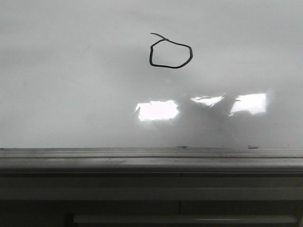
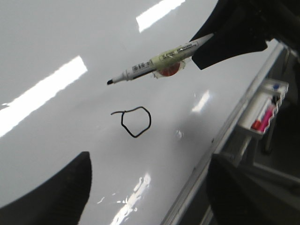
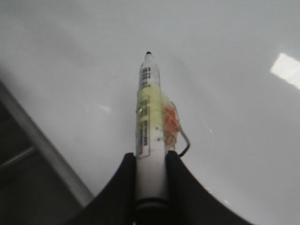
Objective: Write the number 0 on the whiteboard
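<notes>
The number 0 is a black, angular loop with a short tail at its top-left, drawn on the upper middle of the whiteboard. Neither gripper shows in the front view. My right gripper is shut on a white marker wrapped in yellowish and orange tape. The marker's black tip points at bare board. In the left wrist view the marker hangs above the number 0, tip apart from the loop. My left gripper is open over the board with nothing between its fingers.
A grey metal rail runs along the board's near edge. Bright rectangular glare patches lie below the loop. A small tray holding red and pink markers hangs beside the board's edge.
</notes>
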`<state>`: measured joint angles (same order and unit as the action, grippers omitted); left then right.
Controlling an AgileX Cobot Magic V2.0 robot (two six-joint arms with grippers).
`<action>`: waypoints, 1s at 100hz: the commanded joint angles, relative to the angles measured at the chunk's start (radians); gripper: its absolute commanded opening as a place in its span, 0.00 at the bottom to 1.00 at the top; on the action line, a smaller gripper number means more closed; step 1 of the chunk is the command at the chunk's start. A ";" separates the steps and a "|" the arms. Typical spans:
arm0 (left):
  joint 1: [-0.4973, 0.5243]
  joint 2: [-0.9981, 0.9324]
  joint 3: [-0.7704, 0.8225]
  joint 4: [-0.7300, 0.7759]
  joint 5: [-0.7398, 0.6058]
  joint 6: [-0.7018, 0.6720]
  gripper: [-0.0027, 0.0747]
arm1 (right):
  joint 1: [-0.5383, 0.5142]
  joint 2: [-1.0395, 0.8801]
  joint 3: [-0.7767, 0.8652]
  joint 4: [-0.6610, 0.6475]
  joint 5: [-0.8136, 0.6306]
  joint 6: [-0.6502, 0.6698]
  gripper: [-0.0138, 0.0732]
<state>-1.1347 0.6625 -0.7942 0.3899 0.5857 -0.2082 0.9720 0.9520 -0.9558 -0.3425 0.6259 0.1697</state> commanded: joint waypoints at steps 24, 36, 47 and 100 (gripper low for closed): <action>0.000 0.252 -0.249 -0.270 0.213 0.470 0.56 | 0.176 0.023 -0.035 0.068 0.023 -0.094 0.10; 0.000 0.313 -0.284 -0.357 0.254 0.563 0.55 | 0.225 0.031 -0.057 0.068 0.044 -0.094 0.10; 0.000 0.348 -0.299 -0.390 0.260 0.582 0.55 | 0.242 0.048 -0.089 0.068 0.059 -0.094 0.10; 0.000 0.361 -0.299 -0.390 0.286 0.580 0.47 | 0.334 0.083 -0.113 0.070 0.070 -0.111 0.10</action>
<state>-1.1347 1.0332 -1.0608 0.0107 0.9009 0.3724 1.2880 1.0436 -1.0307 -0.2572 0.7573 0.0717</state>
